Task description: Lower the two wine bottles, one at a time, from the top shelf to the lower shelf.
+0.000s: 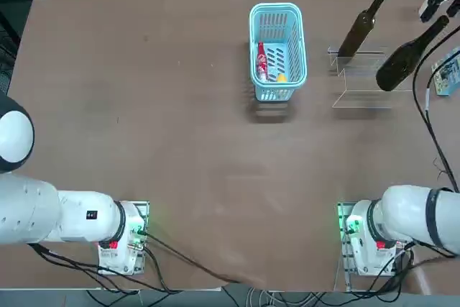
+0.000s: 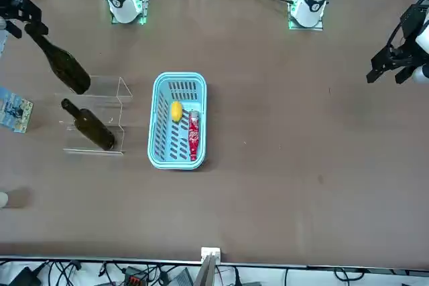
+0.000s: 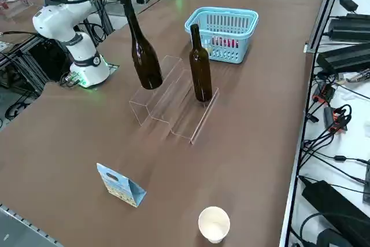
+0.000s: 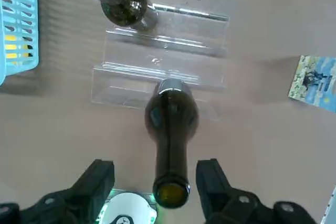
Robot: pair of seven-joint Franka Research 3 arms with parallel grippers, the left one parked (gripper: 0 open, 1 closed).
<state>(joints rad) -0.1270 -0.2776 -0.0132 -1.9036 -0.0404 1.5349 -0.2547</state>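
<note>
The right end effector [image 4: 155,167] hangs high over the robot's right part of the surface [image 3: 248,143]. Its two fingers are spread wide on either side of the neck of the wider, darker bottle [image 3: 145,62], and the wrist view shows a gap on each side of the neck, so nothing looks gripped yet. The mouth of that bottle sits between the fingers, closer to one than the other. Its long axis runs roughly straight down from the end effector to the top shelf [image 3: 151,99], where its base seems to rest, though contact with the clear tier is hard to confirm.

Judging by this, the next move depends on centring on the neck and closing before any lift. The lower shelf [image 3: 193,120] lies just beyond the top one, on the side away from the robot. The slimmer bottle [image 3: 200,70] already stands upright there, toward the blue basket [image 3: 222,14].

A small printed card [image 3: 120,184] and a paper cup [image 3: 214,222] stand well apart from the stand. Cables lie beyond the edge of the surface.
</note>
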